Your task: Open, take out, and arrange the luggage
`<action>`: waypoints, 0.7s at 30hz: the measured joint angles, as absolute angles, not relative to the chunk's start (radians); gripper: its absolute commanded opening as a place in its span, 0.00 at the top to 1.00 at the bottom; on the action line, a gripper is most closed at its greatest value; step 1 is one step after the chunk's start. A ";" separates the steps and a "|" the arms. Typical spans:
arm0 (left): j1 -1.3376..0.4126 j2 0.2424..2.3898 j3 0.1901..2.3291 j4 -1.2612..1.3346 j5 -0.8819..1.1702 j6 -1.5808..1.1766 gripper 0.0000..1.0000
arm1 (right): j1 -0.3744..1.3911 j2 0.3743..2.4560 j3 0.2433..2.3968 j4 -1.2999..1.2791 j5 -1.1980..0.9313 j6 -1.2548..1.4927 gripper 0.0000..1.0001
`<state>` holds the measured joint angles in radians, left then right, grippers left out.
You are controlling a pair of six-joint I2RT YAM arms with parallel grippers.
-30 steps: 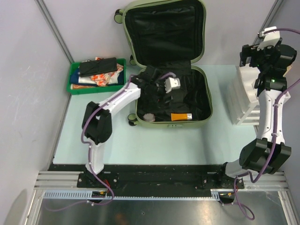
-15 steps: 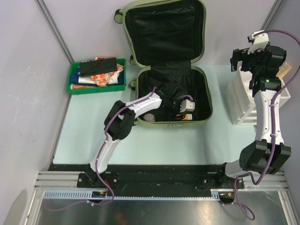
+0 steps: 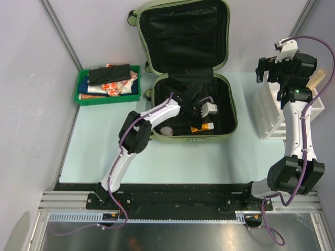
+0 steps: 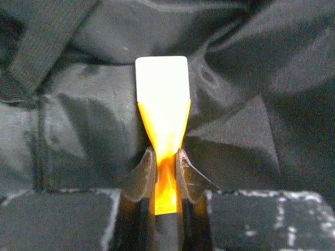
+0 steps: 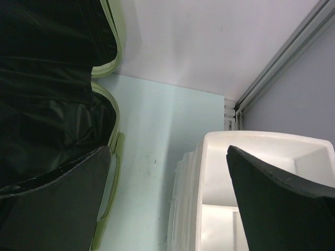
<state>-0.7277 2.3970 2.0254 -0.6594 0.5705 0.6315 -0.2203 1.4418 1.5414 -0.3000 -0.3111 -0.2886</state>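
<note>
Orange tube (image 4: 162,120) now pinched in left pincer (image 4: 166,167) inside luggage (image 3: 222,107), jaws wide before, right pincer (image 5: 165,157) gaping, empty

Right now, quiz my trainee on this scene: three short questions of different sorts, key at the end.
1. True or false: the luggage is shut.
2. What do the left jaws pinch? A) an orange tube B) a suitcase wheel C) nothing
3. Name the white thing under the open right jaws.

Key: 1 false, its lid stands open. 2 A. 3 the white organizer.
</note>
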 measured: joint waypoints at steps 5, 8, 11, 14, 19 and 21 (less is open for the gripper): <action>-0.686 2.403 2.130 -0.659 0.599 0.543 1.00 | -0.220 1.436 1.518 -0.303 -0.311 -0.287 0.03; -0.648 2.386 2.151 -0.623 0.607 0.524 1.00 | -0.220 1.436 1.512 -0.305 -0.312 -0.284 0.03; -0.619 2.361 2.150 -0.623 0.608 0.517 1.00 | -0.220 1.436 1.504 -0.312 -0.331 -0.280 0.03; -0.613 2.335 2.150 -0.622 0.618 0.500 1.00 | -0.221 1.435 1.498 -0.332 -0.402 -0.270 0.04; -0.609 2.319 2.212 -0.630 0.666 0.346 1.00 | -0.207 1.433 1.473 -0.406 -0.600 -0.325 0.05; -0.606 2.319 2.252 -0.629 0.688 0.246 0.99 | -0.181 1.422 1.443 -0.437 -0.656 -0.390 0.06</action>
<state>-0.6060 2.3188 2.2517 -0.6292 0.6876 0.2462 -0.1806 1.4223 1.4429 -0.4370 -0.6559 -0.3901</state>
